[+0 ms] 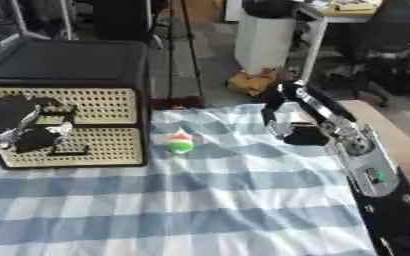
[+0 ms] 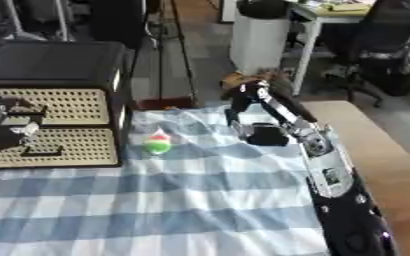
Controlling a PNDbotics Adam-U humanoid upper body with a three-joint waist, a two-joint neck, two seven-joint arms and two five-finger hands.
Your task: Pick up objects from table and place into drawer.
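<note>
Woven cane fronted the two drawers of the black cabinet (image 1: 73, 125) at the left of the table, and the left hand (image 1: 35, 135) sat against the upper drawer, close by its dark handle; whether its fingers had curled round that handle or merely lay on it, I could not tell. Both drawers looked closed. Just right of the cabinet, a small red, white and green object (image 1: 180, 142) lay alone on the blue-and-white checked cloth (image 1: 200, 200), touched by neither hand. Further right, the right hand (image 1: 277, 117) hung over the cloth's far edge, fingers pointing sideways and apparently relaxed, holding nothing. The step in hand seemed to be opening the drawer. The next move would call for pulling the upper drawer out, then bringing the right hand leftward to take the object.
</note>
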